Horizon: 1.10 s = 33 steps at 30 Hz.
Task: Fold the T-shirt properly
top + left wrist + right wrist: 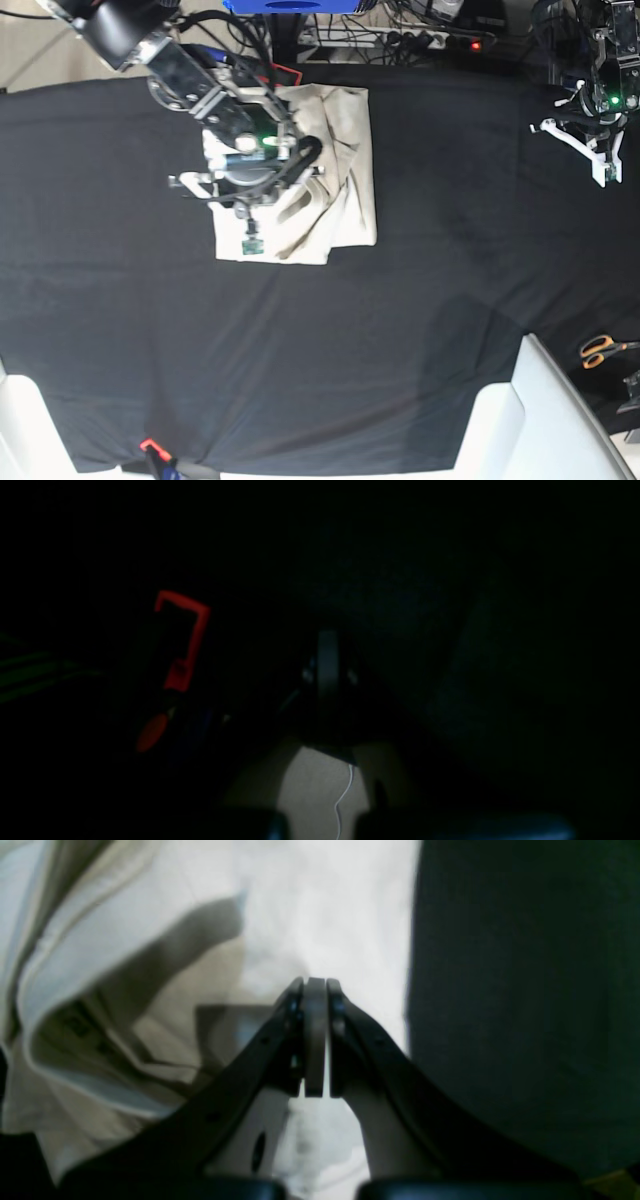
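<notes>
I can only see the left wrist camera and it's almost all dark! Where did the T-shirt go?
Observer: The T-shirt lies on the black table cover, folded into a rough rectangle with wrinkles on top.
Operator: Is the other arm near it?
Observer: Yes. The right end effector is shut, right over the cream cloth. It isn't pinching any.
Operator: Is anything else out there?
Observer: Orange-handled scissors lie by the cover's edge, well apart from the shirt.
</notes>
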### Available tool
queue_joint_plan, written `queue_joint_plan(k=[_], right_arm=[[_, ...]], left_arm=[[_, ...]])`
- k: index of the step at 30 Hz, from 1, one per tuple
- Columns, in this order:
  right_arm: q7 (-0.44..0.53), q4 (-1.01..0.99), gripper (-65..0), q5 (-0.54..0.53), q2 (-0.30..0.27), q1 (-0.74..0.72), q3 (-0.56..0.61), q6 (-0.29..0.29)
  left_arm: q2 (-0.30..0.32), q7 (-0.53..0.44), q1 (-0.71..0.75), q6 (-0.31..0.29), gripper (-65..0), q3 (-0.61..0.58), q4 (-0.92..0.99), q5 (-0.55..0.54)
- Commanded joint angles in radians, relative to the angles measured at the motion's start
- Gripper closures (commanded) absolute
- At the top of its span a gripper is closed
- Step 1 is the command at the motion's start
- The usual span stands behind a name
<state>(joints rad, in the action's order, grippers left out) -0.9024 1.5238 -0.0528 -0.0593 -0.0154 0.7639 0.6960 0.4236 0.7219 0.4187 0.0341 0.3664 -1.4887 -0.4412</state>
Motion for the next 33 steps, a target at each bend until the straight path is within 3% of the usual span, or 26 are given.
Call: queue_joint_plan(k=[1, 8, 12, 17, 22, 28, 33], right_arm=[[0.019, 0.011, -1.4, 0.011, 0.022, -0.013, 0.004, 0.002], [0.013, 0.005, -1.2, 0.011, 0.108, 0.004, 0.021, -0.009], [0.013, 0.004, -1.2, 0.011, 0.132, 0.007, 0.107, -0.003], [0.021, 0.002, -1.2, 0.011, 0.135, 0.007, 0.119, -0.012], [0.068, -0.006, -1.2, 0.011, 0.141, 0.007, 0.121, -0.163], [0.121, -0.056, -1.2, 0.011, 0.155, 0.007, 0.121, -0.246], [0.156, -0.067, -1.2, 0.011, 0.158, 0.005, 0.147, -0.396]], left_arm=[[0.019, -0.014, 0.003, 0.005, 0.0, 0.007, -0.016, 0.005], [0.019, -0.014, 0.003, 0.005, 0.0, 0.007, -0.017, 0.005], [0.019, -0.014, -0.002, 0.005, 0.0, 0.007, -0.017, 0.005], [0.019, -0.014, -0.002, 0.005, 0.0, 0.012, -0.014, 0.005], [0.019, -0.014, -0.004, 0.005, 0.0, 0.013, -0.017, 0.005], [0.019, -0.014, -0.004, 0.005, 0.0, 0.013, -0.016, 0.005], [0.019, -0.014, -0.004, 0.005, 0.0, 0.013, -0.014, 0.005]])
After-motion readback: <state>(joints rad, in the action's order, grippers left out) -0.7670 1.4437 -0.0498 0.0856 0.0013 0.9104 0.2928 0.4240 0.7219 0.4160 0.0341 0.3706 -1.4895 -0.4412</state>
